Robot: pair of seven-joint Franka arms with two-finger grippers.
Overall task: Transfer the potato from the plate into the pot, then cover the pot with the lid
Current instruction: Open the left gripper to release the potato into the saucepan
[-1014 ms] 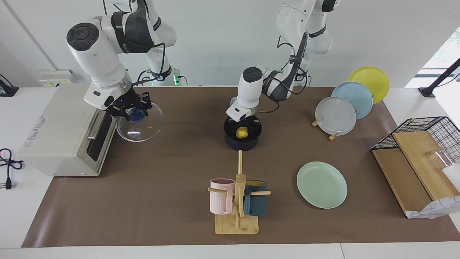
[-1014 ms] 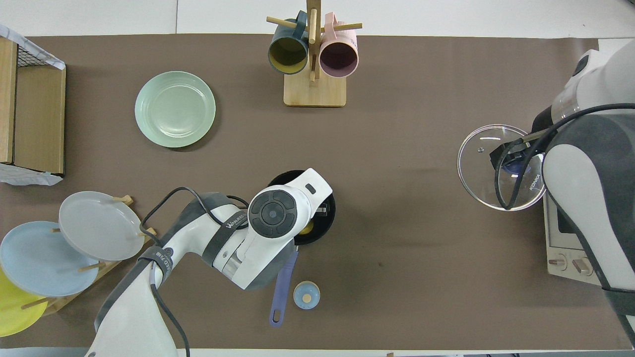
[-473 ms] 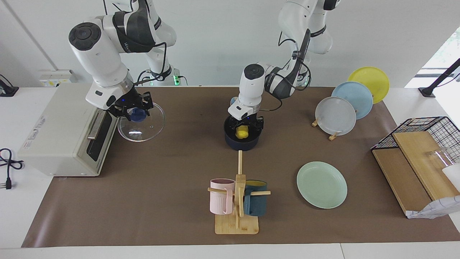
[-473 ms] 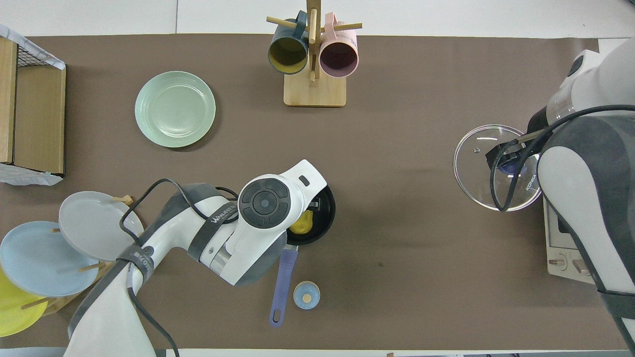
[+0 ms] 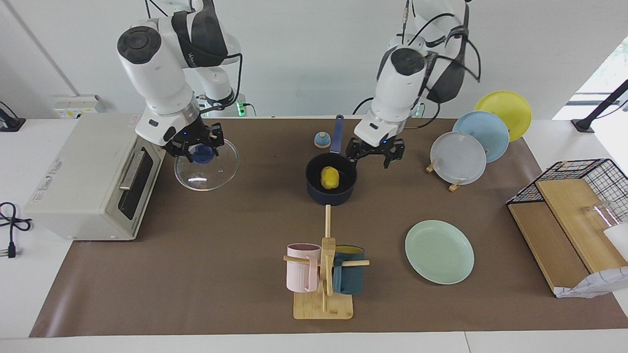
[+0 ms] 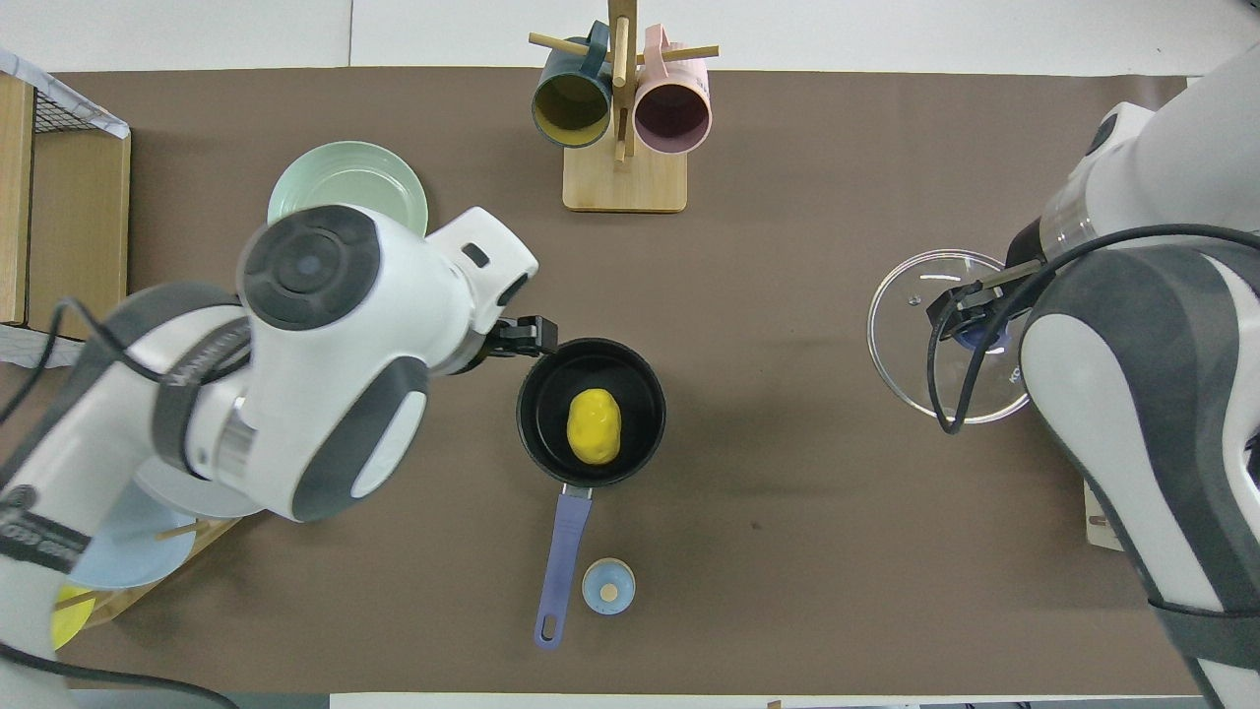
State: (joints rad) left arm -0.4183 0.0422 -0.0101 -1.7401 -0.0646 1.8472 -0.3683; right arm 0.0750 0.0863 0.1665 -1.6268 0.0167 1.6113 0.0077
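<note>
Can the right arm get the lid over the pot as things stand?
Probably yes. The right gripper holds the lid by its knob, the brown mat between lid and pot is bare, and the left gripper is raised beside the pot.

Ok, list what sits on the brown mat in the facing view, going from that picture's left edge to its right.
Toaster oven → lid held by the right gripper → mug rack, with the pot and a small blue thing behind it → left gripper → mint plate → rack of upright plates → wire basket.

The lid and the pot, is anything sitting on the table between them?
No. In both views only bare brown mat lies between the lid and the pot.
</note>
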